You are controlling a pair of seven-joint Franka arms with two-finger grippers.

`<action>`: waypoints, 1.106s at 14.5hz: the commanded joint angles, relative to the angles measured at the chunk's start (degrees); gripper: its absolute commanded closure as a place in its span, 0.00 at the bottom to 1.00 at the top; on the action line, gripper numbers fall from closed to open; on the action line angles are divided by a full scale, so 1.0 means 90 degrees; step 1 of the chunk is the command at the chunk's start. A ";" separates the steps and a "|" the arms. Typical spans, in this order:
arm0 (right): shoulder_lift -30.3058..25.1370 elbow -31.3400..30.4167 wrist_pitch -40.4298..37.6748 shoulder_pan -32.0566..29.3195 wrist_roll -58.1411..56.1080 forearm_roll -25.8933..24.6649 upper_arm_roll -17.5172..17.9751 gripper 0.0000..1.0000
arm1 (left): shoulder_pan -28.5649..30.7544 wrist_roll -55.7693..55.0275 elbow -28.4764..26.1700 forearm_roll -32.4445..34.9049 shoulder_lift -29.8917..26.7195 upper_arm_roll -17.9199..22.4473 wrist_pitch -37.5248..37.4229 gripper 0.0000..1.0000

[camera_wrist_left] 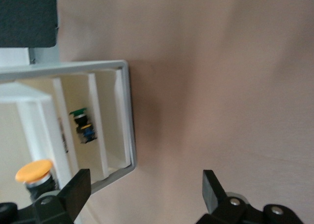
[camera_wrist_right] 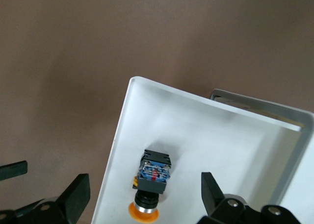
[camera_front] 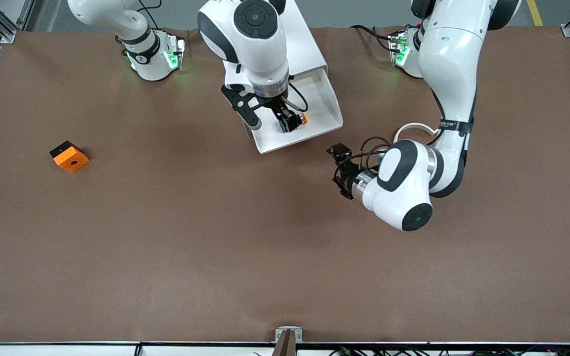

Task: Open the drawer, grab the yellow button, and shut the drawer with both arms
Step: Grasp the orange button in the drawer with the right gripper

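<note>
On the brown table (camera_front: 166, 237), the white cabinet (camera_front: 309, 54) has its drawer (camera_front: 314, 133) pulled out. The right tool (camera_front: 290, 121) hangs wide open and empty over the button (camera_wrist_right: 153, 177) inside. The left tool (camera_front: 340, 170), open and empty, hovers over the table beside the drawer front.

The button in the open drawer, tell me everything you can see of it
The button is a small push-button with a round orange-yellow cap, a silvery collar and a dark blue-black boxy body with a red spot on its back. It lies on its side on the floor of the pulled-out white drawer, touching nothing else. The right tool hangs open over it with a finger on each side, not gripping.
</note>
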 commanded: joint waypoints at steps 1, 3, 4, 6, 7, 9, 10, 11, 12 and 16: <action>0.0323 0.0220 0.0098 0.0069 0.0462 -0.0019 -0.0038 0.00 | -0.0042 0.0972 0.0091 0.0156 -0.0013 0.0380 0.0044 0.00; 0.0441 0.0220 0.0167 0.0177 0.0590 -0.0029 -0.0038 0.00 | -0.0032 0.1929 0.0091 0.0156 -0.0013 0.0673 0.0209 0.00; 0.0489 0.0211 0.0167 0.0254 0.0600 -0.0039 -0.0038 0.00 | -0.0042 0.2389 0.0091 0.0156 -0.0013 0.0791 0.0258 0.00; 0.0558 0.0201 0.0167 0.0284 0.0600 -0.0039 -0.0038 0.00 | -0.0051 0.3220 0.0091 0.0165 -0.0022 0.1093 0.0278 0.00; 0.0597 0.0181 0.0167 0.0284 0.0610 -0.0029 -0.0038 0.00 | -0.0052 0.3581 0.0091 0.0156 -0.0022 0.1249 0.0307 0.00; 0.0655 0.0142 0.0147 0.0391 0.0610 -0.0019 -0.0038 0.00 | -0.0051 0.4236 0.0072 0.0185 -0.0197 0.1494 0.0307 0.00; 0.0685 0.0142 0.0147 0.0431 0.0610 -0.0019 -0.0038 0.00 | -0.0032 0.4374 0.0072 0.0253 -0.0314 0.1514 0.0307 0.00; 0.0734 0.0142 0.0157 0.0460 0.0610 -0.0029 -0.0038 0.00 | -0.0071 0.4405 0.0062 0.0379 -0.0451 0.1524 0.0307 0.00; 0.0763 0.0142 0.0157 0.0460 0.0610 -0.0029 -0.0038 0.09 | -0.0119 0.4531 0.0062 0.0796 -0.0558 0.1515 0.0298 0.00; 0.0763 0.0152 0.0138 0.0382 0.0580 -0.0029 -0.0048 0.64 | -0.0208 0.5682 0.0042 0.1796 -0.0979 0.1407 0.0307 0.00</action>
